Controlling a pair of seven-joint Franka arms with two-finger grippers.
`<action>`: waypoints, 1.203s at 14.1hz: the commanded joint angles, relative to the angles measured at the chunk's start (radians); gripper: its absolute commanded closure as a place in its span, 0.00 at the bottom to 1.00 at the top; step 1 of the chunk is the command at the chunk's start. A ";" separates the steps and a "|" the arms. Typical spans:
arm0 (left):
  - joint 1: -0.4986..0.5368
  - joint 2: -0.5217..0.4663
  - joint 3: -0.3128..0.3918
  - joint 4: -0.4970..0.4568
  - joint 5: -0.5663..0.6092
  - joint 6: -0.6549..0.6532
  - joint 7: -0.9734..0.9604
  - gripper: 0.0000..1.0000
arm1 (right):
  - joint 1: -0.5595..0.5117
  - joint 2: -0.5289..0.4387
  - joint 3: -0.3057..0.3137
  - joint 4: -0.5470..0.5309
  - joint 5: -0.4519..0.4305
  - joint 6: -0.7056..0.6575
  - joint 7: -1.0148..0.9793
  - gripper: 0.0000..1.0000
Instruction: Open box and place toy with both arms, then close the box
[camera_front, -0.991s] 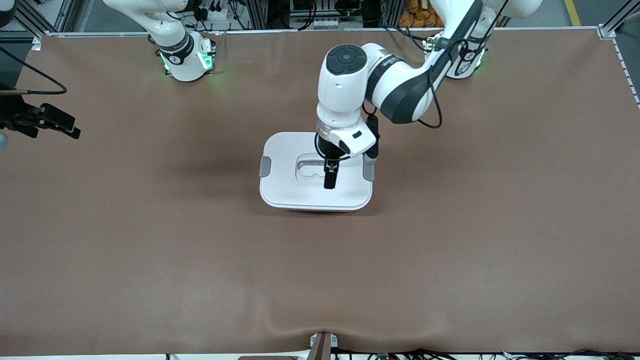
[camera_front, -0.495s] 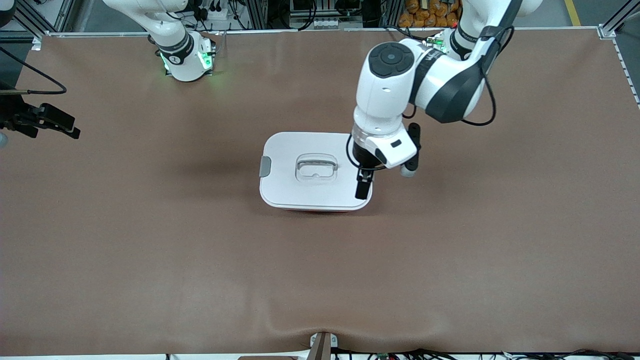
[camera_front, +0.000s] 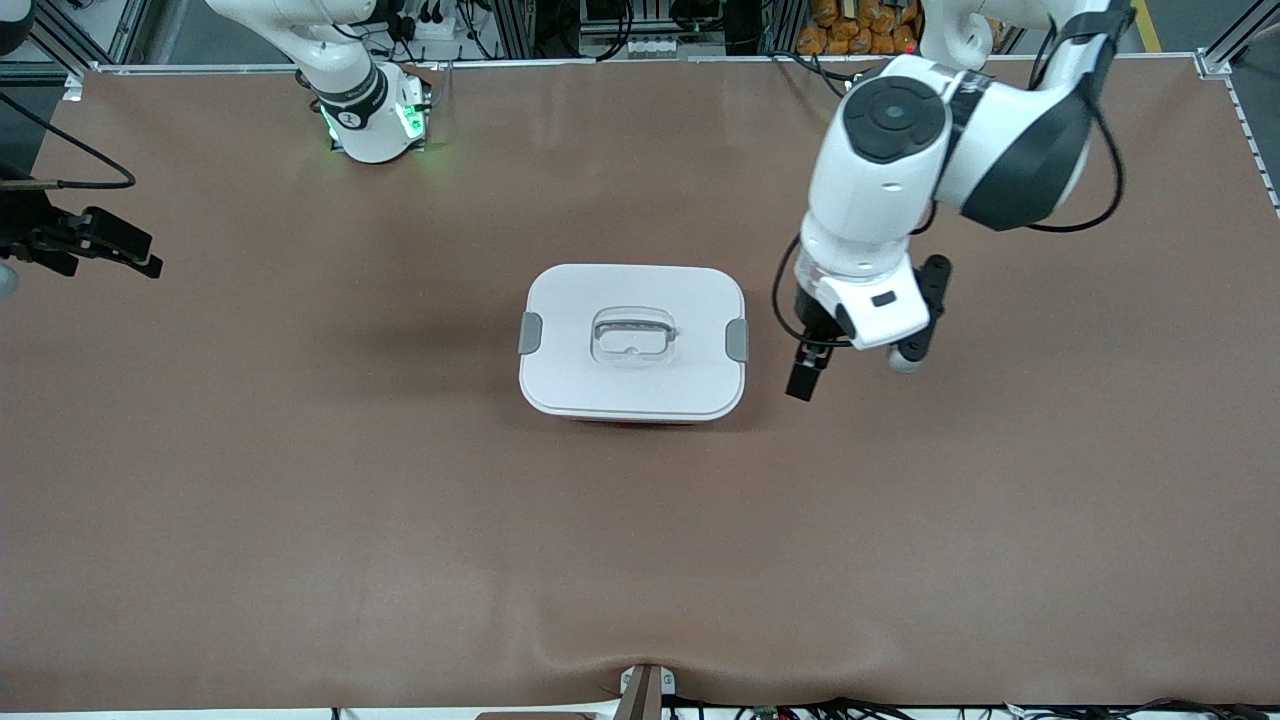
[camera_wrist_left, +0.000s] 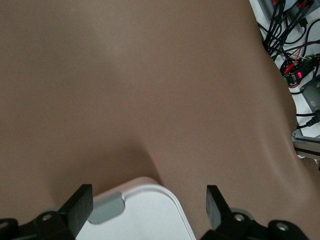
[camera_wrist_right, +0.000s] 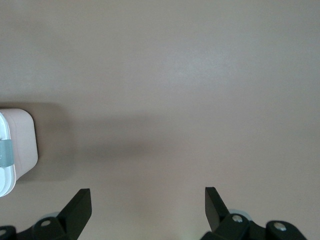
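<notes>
Box (camera_front: 632, 340) lidded, clips down. Left gripper (camera_front: 803, 380) spread, empty, beside it. Right gripper (camera_wrist_right: 145, 210) spread, waiting.

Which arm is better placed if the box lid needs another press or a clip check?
Left, probably: its open end effector hangs beside the box; the right end effector waits at the table's edge.

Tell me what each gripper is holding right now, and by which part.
Nothing is held. The left gripper is open in the air over the table beside the closed box. The right gripper is open and waits at the table's edge.
</notes>
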 joint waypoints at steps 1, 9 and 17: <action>0.054 -0.045 -0.007 -0.010 -0.019 -0.081 0.162 0.00 | 0.000 0.012 0.003 0.022 -0.001 -0.005 0.010 0.00; 0.244 -0.126 -0.007 -0.010 -0.019 -0.223 0.779 0.00 | -0.003 0.010 0.003 0.022 -0.001 -0.006 0.009 0.00; 0.439 -0.175 -0.007 -0.007 -0.087 -0.250 1.357 0.00 | -0.009 0.012 0.003 0.037 -0.001 -0.006 0.009 0.00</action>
